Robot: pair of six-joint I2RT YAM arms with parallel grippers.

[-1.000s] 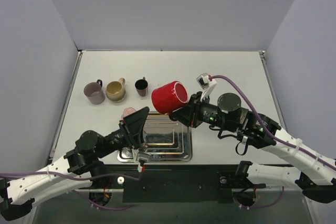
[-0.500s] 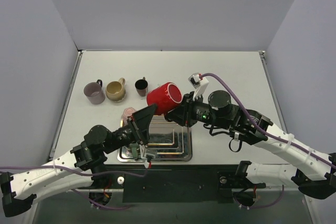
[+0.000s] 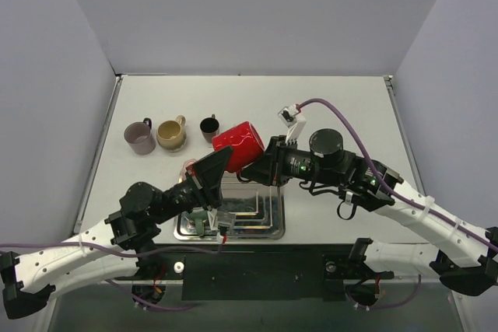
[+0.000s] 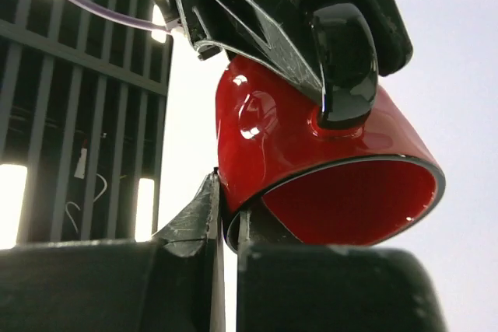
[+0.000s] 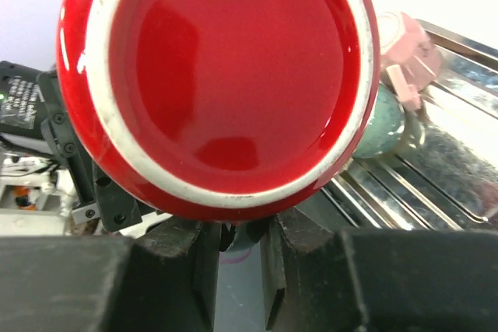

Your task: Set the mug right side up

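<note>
The red mug [image 3: 237, 144] hangs in the air over the back of the metal tray, tilted on its side. Its mouth faces my left arm and its base [image 5: 218, 75] faces my right wrist. My left gripper [image 3: 222, 164] is shut on the rim; in the left wrist view one finger sits inside the red mug [image 4: 311, 153] and the other outside, at the left gripper [image 4: 226, 215]. My right gripper [image 3: 261, 162] reaches in from the right, its narrow jaws round the black handle [image 4: 342, 60] under the base, seen at the right gripper [image 5: 243, 231].
A metal tray [image 3: 268, 227] lies between the arms, with a pink mug [image 3: 190, 166] at its left edge and a teal mug [image 5: 385, 126] beside it. A purple mug [image 3: 139, 138], a tan mug [image 3: 171, 134] and a small black cup [image 3: 209, 127] stand in a row at the back left.
My right arm carried the red mug leftward. My left gripper rose to it and shut on the rim, having been open before.
</note>
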